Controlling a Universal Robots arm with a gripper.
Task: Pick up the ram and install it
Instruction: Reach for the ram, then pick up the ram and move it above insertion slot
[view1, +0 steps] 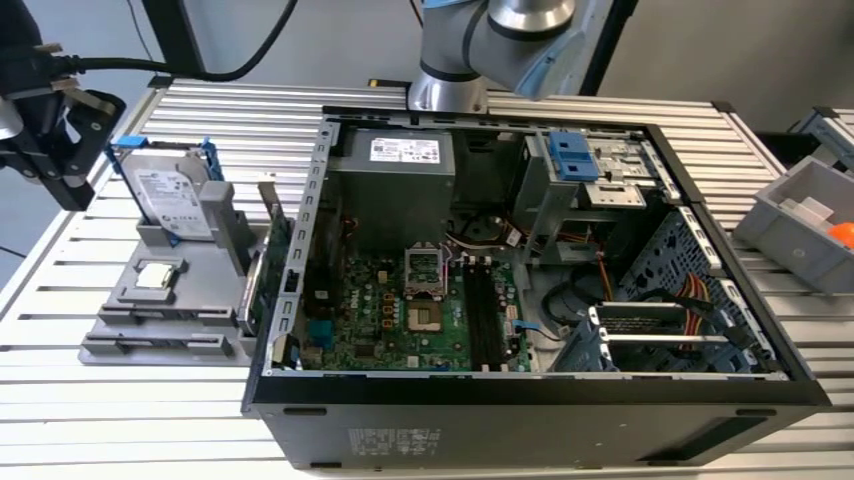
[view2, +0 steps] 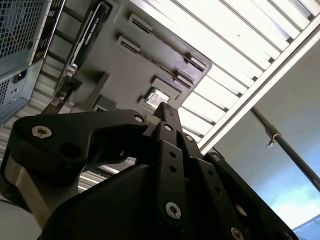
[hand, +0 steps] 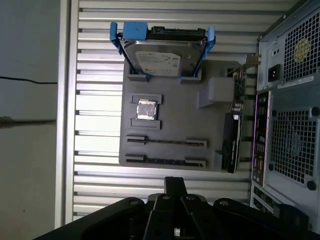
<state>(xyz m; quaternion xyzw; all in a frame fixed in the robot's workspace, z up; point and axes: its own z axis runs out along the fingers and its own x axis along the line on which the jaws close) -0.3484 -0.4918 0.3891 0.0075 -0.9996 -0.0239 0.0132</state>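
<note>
At the exterior view's left the gripper (view1: 64, 170) hangs over the holder (view1: 120, 352), jaws together, empty. The ram (hand: 165, 142) seems to stand edge-up in a holder slot, easy to pinch. Rightward, the case (view1: 534, 410) lies open, board facing up.

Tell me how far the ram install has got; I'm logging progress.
Done: nothing visible. The black gripper hangs shut and empty just off the grey parts holder. A thin dark strip in its nearest slot looks like the ram, though uncertainly. Left: pickup and seating in the open black computer case, neither yet done.
</note>
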